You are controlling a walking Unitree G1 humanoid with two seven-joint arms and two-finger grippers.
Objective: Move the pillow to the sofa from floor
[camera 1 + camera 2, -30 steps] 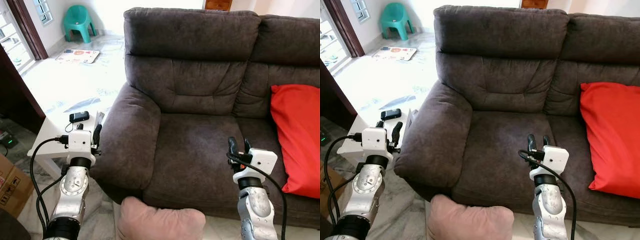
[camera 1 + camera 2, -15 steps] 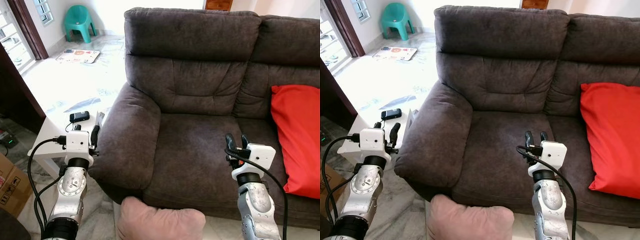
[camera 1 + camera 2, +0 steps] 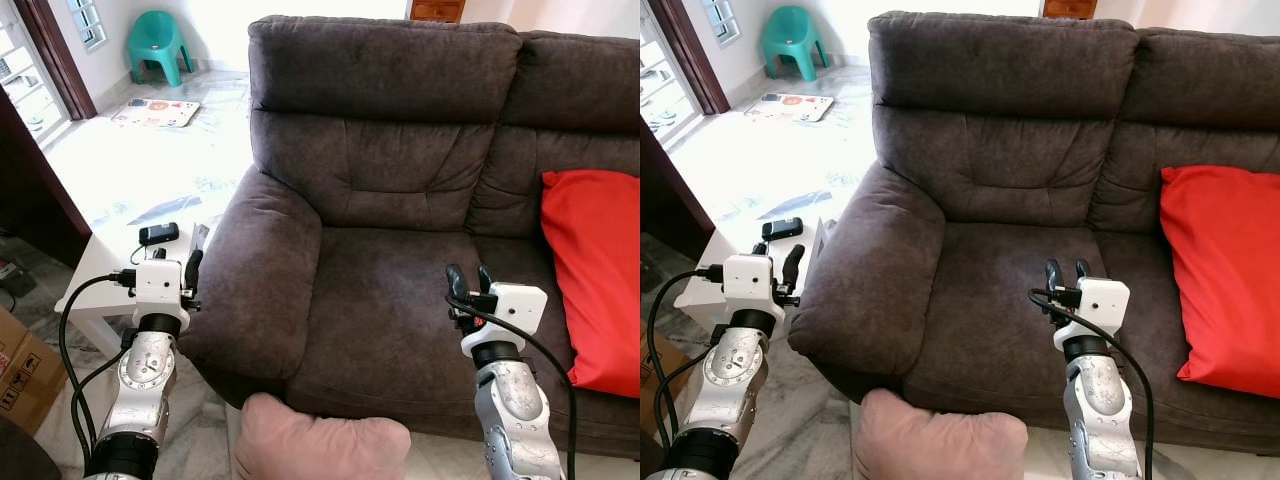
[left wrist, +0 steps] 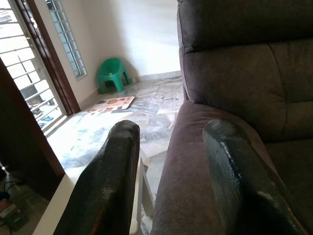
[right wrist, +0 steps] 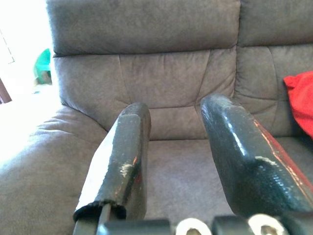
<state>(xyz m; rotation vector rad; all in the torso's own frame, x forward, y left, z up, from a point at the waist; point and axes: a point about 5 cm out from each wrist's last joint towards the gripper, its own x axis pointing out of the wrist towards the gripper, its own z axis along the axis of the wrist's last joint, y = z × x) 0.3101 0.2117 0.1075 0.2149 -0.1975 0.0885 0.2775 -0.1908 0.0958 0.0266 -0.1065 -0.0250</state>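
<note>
- The left gripper (image 3: 187,270) hovers beside the outer side of the sofa (image 3: 400,200) armrest, its fingers (image 4: 105,186) apart and holding nothing.
- The pink pillow (image 3: 320,440) lies on the floor, below and between both grippers, touching the sofa front.
- The right gripper (image 3: 466,282) hangs above the seat cushion, fingers parted, empty.
- To do this step well, I judge both arms should lower toward the pillow and pinch its two ends before lifting.
</note>
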